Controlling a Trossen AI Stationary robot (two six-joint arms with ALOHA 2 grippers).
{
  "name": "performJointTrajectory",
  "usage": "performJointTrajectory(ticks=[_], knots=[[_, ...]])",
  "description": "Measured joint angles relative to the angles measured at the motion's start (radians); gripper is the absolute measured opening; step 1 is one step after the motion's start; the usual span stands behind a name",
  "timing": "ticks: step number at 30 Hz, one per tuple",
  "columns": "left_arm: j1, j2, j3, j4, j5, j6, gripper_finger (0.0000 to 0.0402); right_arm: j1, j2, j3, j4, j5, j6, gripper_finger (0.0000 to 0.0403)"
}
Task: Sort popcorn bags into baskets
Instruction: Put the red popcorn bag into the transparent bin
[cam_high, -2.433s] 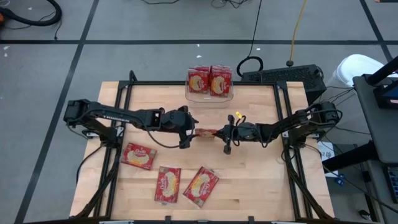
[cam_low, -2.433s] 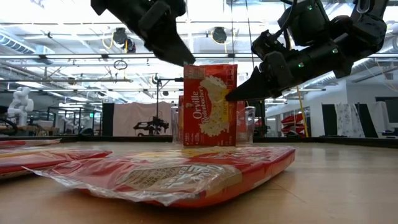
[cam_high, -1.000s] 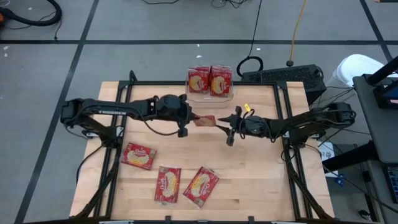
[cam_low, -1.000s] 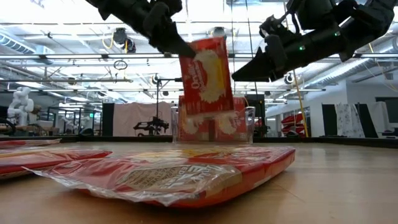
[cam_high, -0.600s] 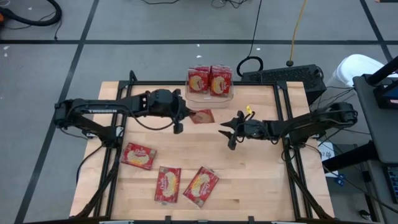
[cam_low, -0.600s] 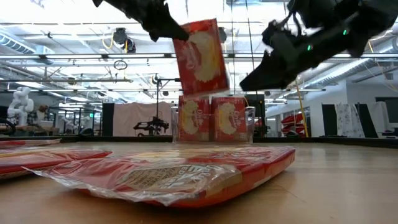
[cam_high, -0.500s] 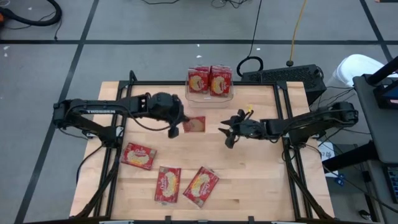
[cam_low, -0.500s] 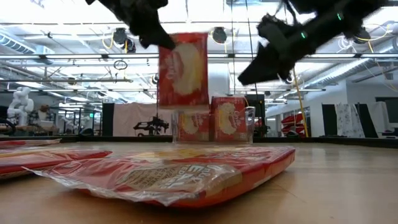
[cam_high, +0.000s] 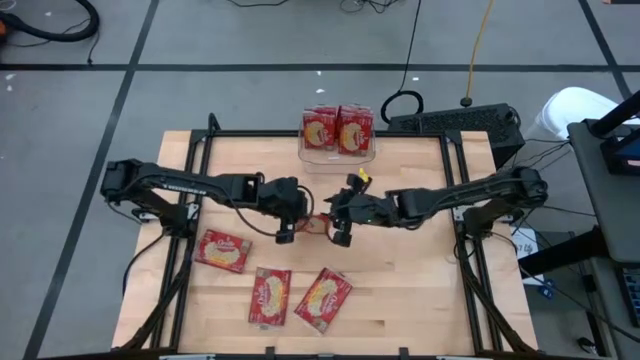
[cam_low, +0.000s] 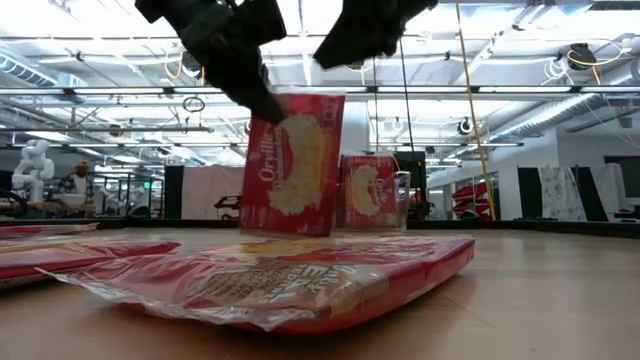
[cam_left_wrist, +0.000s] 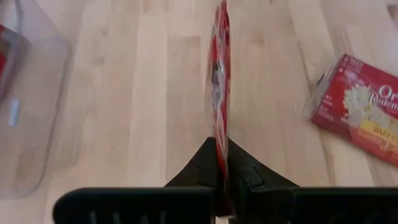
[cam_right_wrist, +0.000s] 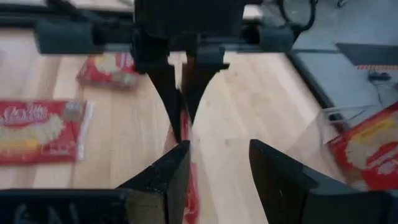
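In the high view, the left gripper (cam_high: 300, 222) is near the middle of the wooden surface (cam_high: 420, 290), its fingers pinched on a popcorn bag (cam_high: 317, 224) held on edge. The right gripper (cam_high: 333, 222) faces it from the other side of that bag, close against it, fingers apart. Farther from the held bag, at the far edge of the surface, the clear bin (cam_high: 338, 152) holds two upright popcorn bags (cam_high: 338, 130). Three more bags lie flat toward the near edge: one (cam_high: 224, 250) on the left arm's side of the held bag, and two (cam_high: 270, 296) (cam_high: 323, 298) nearer the front.

In the low view, the held bag (cam_low: 291, 165) hangs tilted, front showing, with the left gripper's fingers (cam_low: 262, 100) clamped on its upper corner. The bin (cam_low: 385, 205) stands behind the held bag. A flat bag (cam_low: 270, 280) fills the foreground.

In the left wrist view, the fingers (cam_left_wrist: 211, 165) are closed tight on the bag's thin edge (cam_left_wrist: 221, 81); the bin's wall (cam_left_wrist: 31, 112) and a flat bag (cam_left_wrist: 364, 115) lie to either side.

In the right wrist view, the right fingers (cam_right_wrist: 177, 171) stand moderately open, the held bag's edge (cam_right_wrist: 188, 180) just inside one of them; whether they touch it cannot be told. The left fingers (cam_right_wrist: 171, 102) grip it beyond.
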Motion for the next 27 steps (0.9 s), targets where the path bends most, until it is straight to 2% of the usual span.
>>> performJointTrajectory(ticks=[2, 8, 12, 15, 19, 25, 27], knots=[[-0.002, 0.001, 0.000, -0.003, 0.000, -0.002, 0.0005, -0.011, 0.028, 0.005, 0.015, -0.041, 0.003, 0.0159], [-0.002, 0.001, 0.000, 0.007, -0.010, -0.003, 0.0019, -0.036, 0.101, 0.004, 0.007, -0.044, -0.044, 0.0181], [-0.002, 0.001, 0.000, 0.005, -0.014, -0.003, 0.0010, -0.038, 0.133, 0.005, 0.018, -0.048, -0.084, 0.0189], [-0.002, 0.001, -0.001, 0.007, -0.014, -0.003, 0.0006, -0.047, 0.146, 0.004, 0.004, -0.122, -0.068, 0.0179], [-0.002, 0.001, 0.000, 0.008, -0.021, -0.006, 0.0021, -0.065, 0.151, 0.005, 0.008, -0.192, -0.031, 0.0138], [-0.002, 0.001, -0.001, 0.031, -0.026, -0.055, 0.0056, -0.078, 0.153, 0.004, -0.038, -0.247, -0.019, 0.0031], [-0.004, 0.001, -0.001, 0.047, -0.026, -0.072, 0.0072, -0.082, 0.153, 0.005, -0.056, -0.251, -0.027, 0.0010]])
